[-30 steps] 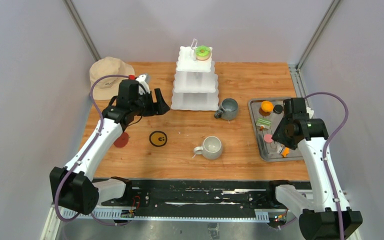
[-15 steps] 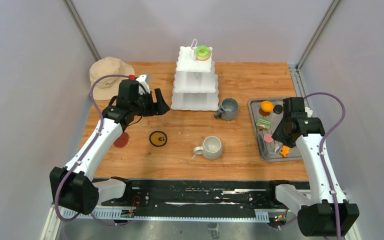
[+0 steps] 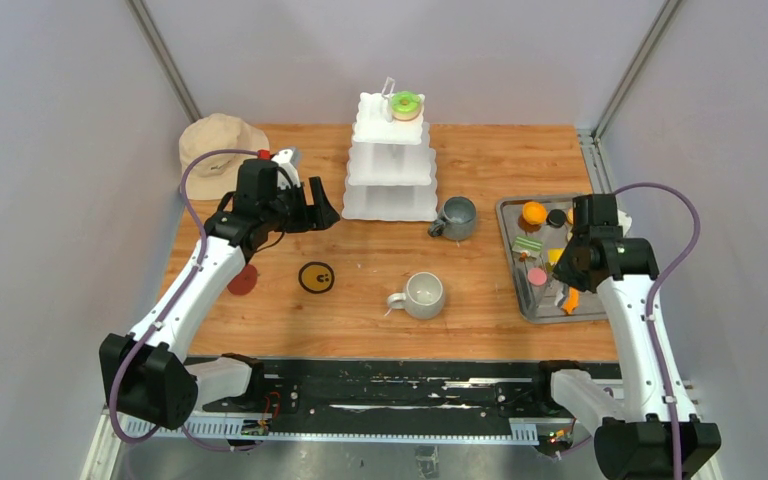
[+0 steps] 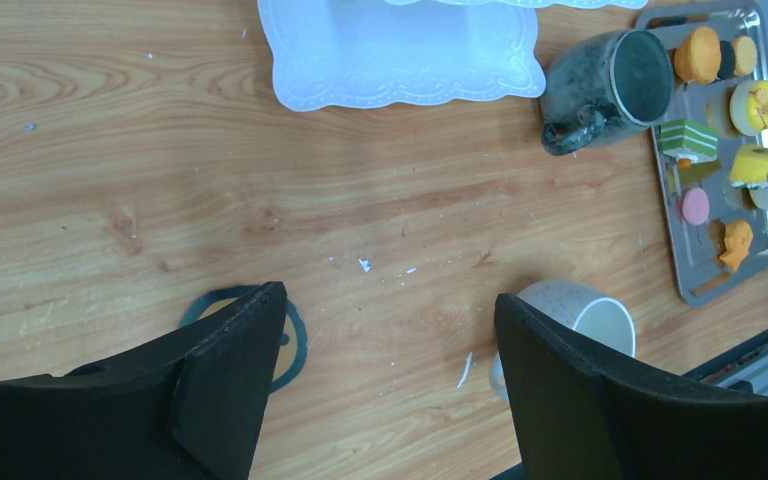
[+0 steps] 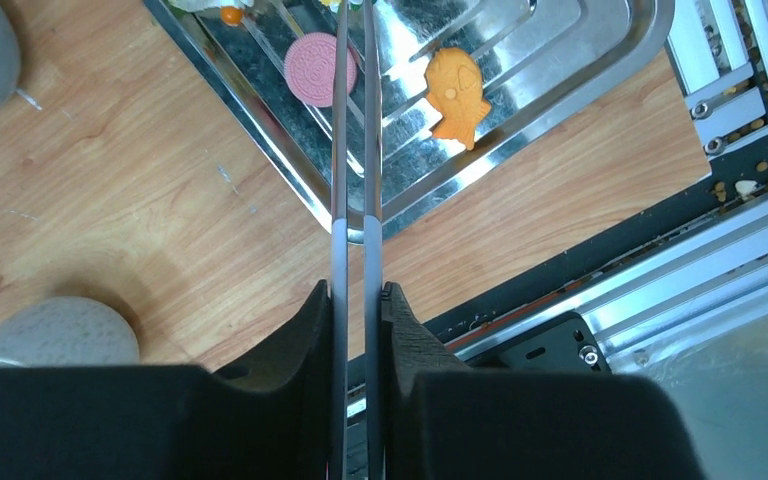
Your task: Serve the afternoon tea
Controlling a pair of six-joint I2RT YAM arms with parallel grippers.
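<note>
Toy pastries, small and colourful, lie on the ridged steel tray at the table's right edge: a pink round biscuit, an orange fish-shaped piece, a green layered slice and an orange ball. A green-and-pink donut sits on the top tier of the white three-tier scalloped stand at the back. A dark grey mug stands just beside the stand's base, and a paler grey mug stands nearer me.

My right gripper is clamped on long metal tongs, whose tips meet a yellow piece over the tray; I cannot tell whether they pinch it. My left gripper hangs over bare wood with its jaws wide apart, holding nothing.
</note>
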